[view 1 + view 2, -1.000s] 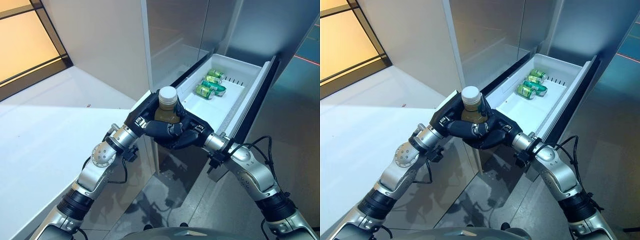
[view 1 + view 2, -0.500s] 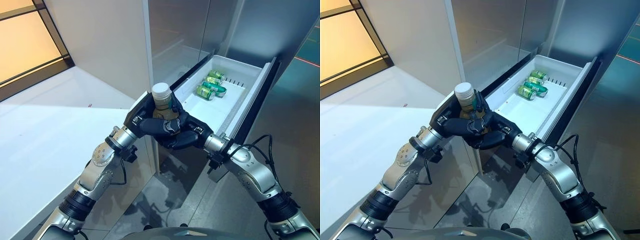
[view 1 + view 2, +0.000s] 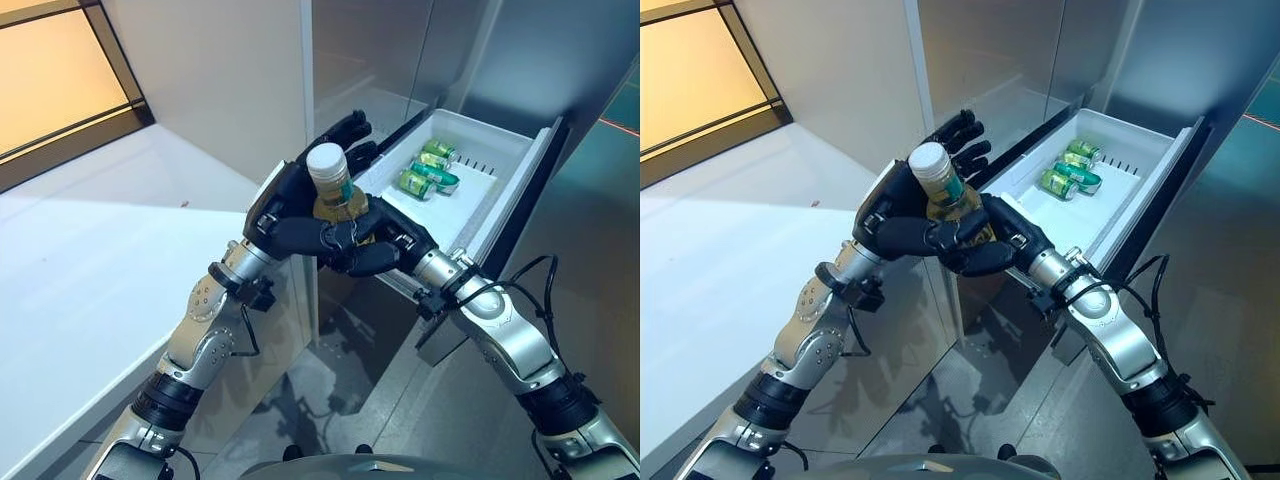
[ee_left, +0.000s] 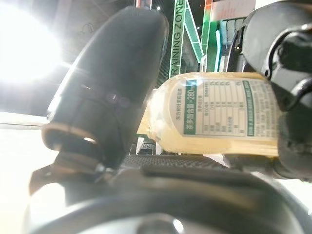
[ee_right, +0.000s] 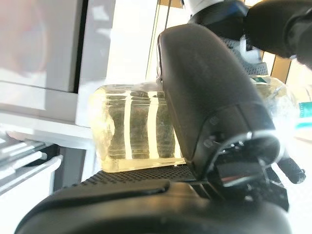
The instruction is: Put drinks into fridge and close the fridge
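Note:
A clear bottle (image 3: 331, 183) of pale yellow drink with a white cap is held upright between my two hands, just in front of the open fridge drawer (image 3: 521, 168). My right hand (image 3: 386, 246) is curled round the bottle's lower body from the drawer side; its wrist view shows the thumb (image 5: 209, 97) over the bottle (image 5: 130, 127). My left hand (image 3: 284, 202) is behind the bottle with its fingers straight, pointing toward the fridge. Its thumb (image 4: 109, 90) stands beside the bottle (image 4: 219, 117). Green cans (image 3: 428, 169) lie in the far part of the drawer.
The white drawer sticks out from the steel fridge front (image 3: 370, 50), with bare white floor (image 3: 455, 215) in its near part. A white counter (image 3: 100, 260) runs along the left. Grey floor (image 3: 590, 240) lies to the right of the drawer.
My left hand's fingers have straightened off the bottle. Both hands and the bottle have risen a little and moved toward the drawer. My right hand has closed on the bottle.

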Robot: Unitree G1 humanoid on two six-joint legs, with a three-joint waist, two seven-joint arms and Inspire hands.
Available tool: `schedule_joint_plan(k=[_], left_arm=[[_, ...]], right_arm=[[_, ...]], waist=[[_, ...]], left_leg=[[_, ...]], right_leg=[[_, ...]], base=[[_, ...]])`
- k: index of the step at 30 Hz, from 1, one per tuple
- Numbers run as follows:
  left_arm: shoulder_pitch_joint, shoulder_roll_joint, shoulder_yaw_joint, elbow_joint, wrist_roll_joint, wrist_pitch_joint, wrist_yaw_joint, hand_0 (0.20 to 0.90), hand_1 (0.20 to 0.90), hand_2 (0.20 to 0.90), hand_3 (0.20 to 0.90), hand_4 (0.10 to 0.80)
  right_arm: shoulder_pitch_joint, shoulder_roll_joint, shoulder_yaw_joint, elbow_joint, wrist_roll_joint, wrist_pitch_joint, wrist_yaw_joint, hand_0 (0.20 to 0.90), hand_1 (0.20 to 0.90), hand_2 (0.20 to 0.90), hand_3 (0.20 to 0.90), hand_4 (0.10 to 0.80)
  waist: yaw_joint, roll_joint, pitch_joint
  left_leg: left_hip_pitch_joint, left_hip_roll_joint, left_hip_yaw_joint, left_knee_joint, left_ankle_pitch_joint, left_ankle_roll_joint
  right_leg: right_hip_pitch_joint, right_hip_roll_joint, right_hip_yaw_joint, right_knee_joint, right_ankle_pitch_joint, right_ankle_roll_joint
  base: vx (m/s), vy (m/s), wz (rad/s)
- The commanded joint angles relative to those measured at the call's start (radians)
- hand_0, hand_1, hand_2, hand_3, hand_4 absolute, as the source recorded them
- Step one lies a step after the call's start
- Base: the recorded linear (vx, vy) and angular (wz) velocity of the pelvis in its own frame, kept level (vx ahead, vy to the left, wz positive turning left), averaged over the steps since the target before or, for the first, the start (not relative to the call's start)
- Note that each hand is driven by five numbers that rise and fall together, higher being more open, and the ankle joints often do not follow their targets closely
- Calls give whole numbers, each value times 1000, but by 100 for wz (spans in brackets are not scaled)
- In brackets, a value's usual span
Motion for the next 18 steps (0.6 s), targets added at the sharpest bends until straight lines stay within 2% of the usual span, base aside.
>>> schedule_joint_plan(k=[1, 5, 6, 7, 9, 12, 18], left_arm=[[-104, -3, -12, -177, 3, -152, -47, 900, 900, 900, 900, 800], [-91, 20, 20, -159, -29, -102, -45, 900, 900, 900, 900, 800], [-85, 22, 24, -150, -45, -88, -52, 900, 900, 900, 900, 800], [-78, 19, 28, -143, -58, -61, -61, 900, 900, 900, 900, 800], [-64, 24, 27, -134, -88, -33, -61, 900, 900, 900, 900, 800], [-24, 12, 28, -113, -151, 29, -97, 900, 900, 900, 900, 800], [38, 11, 7, -89, -189, 143, -160, 900, 900, 900, 900, 800]], right_arm=[[-282, -8, -237, 125, 9, -101, -261, 300, 300, 300, 200, 100], [-332, -72, -254, 186, -169, -130, -353, 300, 300, 300, 200, 100], [-343, -93, -259, 199, -263, -129, -381, 300, 300, 300, 200, 100], [-361, -132, -259, 222, -363, -130, -436, 300, 300, 300, 200, 100], [-396, -199, -262, 268, -462, -109, -471, 300, 300, 300, 200, 100], [-435, -292, -261, 374, -435, -72, -508, 300, 300, 300, 200, 100], [-485, -375, -230, 553, -414, -66, -547, 300, 300, 300, 200, 100]], waist=[[47, -16, -82], [64, -18, -85], [67, -17, -86], [70, -17, -86], [77, -16, -87], [95, -19, -82], [122, -23, -77]], left_leg=[[13, -19, -15, 2, -96, 16], [10, -20, -32, 2, -94, 13], [10, -20, -35, 2, -93, 12], [10, -21, -40, 2, -93, 14], [9, -22, -48, 2, -92, 15], [8, -21, -61, 2, -88, 14], [4, -20, -74, 2, -80, 9]], right_leg=[[-9, 7, -16, 40, -33, 27], [-7, 5, -28, 45, -38, 25], [-7, 5, -30, 47, -40, 25], [-6, 5, -30, 51, -43, 23], [-6, 6, -28, 56, -47, 23], [-3, 3, -38, 65, -54, 20], [4, -3, -67, 69, -58, 20]], base=[[21, 4, 11], [26, 7, 16], [33, 15, 24], [34, 19, 20], [32, 20, 10], [41, 11, 20], [44, -10, 16]])
